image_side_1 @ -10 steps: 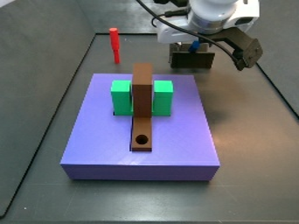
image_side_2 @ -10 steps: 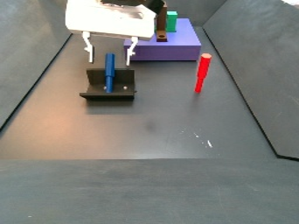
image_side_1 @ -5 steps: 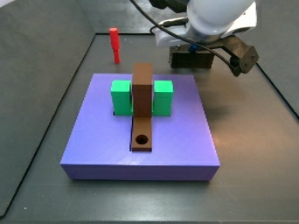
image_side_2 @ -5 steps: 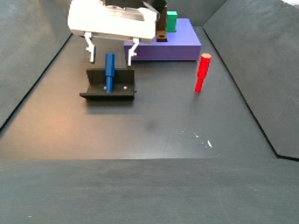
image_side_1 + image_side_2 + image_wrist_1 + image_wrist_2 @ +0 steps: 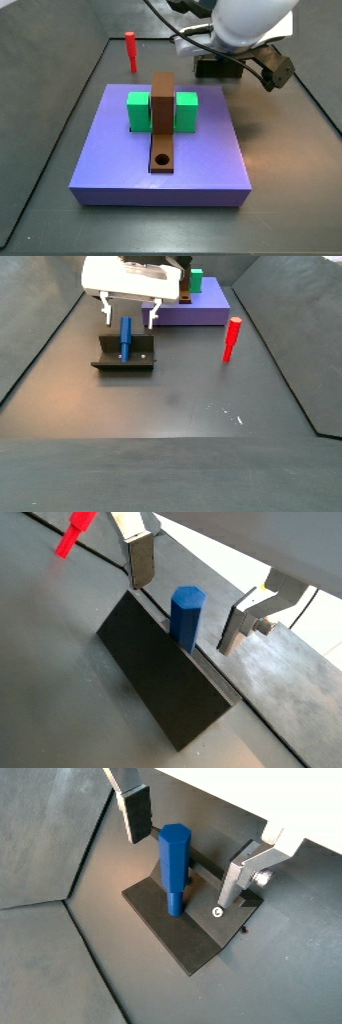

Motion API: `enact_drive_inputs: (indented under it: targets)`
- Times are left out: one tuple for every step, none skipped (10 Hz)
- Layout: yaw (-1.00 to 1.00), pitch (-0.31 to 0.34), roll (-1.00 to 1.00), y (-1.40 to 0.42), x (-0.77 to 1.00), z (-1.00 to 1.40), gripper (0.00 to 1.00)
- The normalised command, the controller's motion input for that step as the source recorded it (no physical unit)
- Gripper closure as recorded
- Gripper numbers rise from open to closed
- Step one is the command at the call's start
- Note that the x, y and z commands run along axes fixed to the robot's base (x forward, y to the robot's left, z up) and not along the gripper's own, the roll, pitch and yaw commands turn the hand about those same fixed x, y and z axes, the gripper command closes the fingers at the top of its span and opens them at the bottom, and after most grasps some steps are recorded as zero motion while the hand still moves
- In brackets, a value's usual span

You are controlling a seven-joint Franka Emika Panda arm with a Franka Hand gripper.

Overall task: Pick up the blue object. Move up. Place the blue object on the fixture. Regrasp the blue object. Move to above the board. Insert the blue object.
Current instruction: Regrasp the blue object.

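Floor [image 5: 174, 406]: dark grey, matte, bounded by thin black seam lines along both sides in both side views. Beyond the seams, grey walls [image 5: 34, 296] slope upward. Small pale scuff marks [image 5: 230, 414] show on the floor. Lighting uneven, with soft shadows only.

The pincer [image 5: 128, 318] hangs above the floor's far end.
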Motion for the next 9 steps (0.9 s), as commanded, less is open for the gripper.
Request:
enact_drive_inputs:
  targets:
    - [0.05, 0.000, 0.07, 0.00, 0.00, -0.17, 0.00]
    - [0.06, 0.000, 0.05, 0.00, 0.00, -0.17, 0.00]
    - [0.08, 0.000, 0.00, 0.00, 0.00, -0.11, 0.00]
    - [0.07, 0.000, 0.00, -0.06, 0.00, -0.09, 0.00]
    - [0.05, 0.000, 0.00, 0.00, 0.00, -0.07, 0.00]
    - [0.05, 0.000, 0.00, 0.00, 0.00, -0.05, 0.00]
    - [0.04, 0.000, 0.00, 0.00, 0.00, -0.08, 0.00]
    - [0.04, 0.000, 0.00, 0.00, 0.00, -0.02, 0.00]
    - [0.00, 0.000, 0.00, 0.00, 0.00, 0.00, 0.00]
